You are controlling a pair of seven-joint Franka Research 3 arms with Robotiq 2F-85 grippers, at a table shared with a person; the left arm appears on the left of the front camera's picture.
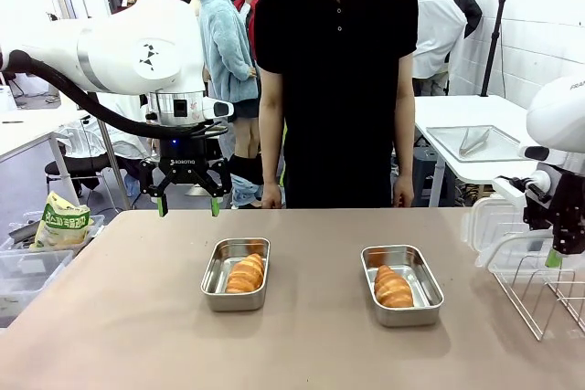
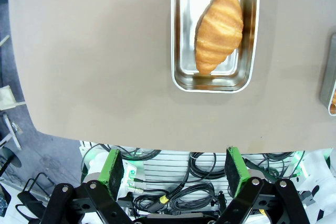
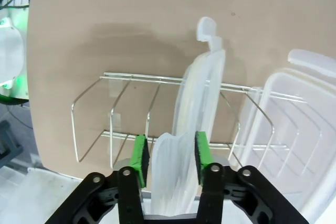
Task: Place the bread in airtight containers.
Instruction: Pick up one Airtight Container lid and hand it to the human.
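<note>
Two shiny steel airtight containers stand without lids mid-table. The left container (image 1: pixel 216 291) (image 2: pixel 181 51) holds one golden ridged bread (image 1: pixel 246 273) (image 2: pixel 219 30); the right container (image 1: pixel 426 288) holds another bread (image 1: pixel 393 287). My left gripper (image 1: pixel 187 200) (image 2: pixel 173 174) hangs open above the table's far left edge, holding nothing. At the table's right end, my right gripper (image 1: pixel 553 258) (image 3: pixel 170 153) reaches down into the wire rack (image 1: pixel 539 294) (image 3: pixel 126 114). Its green pads are closing on a translucent lid (image 3: pixel 197 98) standing upright in the rack.
A second clear lid (image 3: pixel 294 124) (image 1: pixel 494 221) leans by the rack. A person (image 1: pixel 335 79) stands at the far side with arms down. A side table at back right carries a flat steel tray with tongs (image 1: pixel 475 142). A bag (image 1: pixel 60 222) and plastic bins sit off the left edge.
</note>
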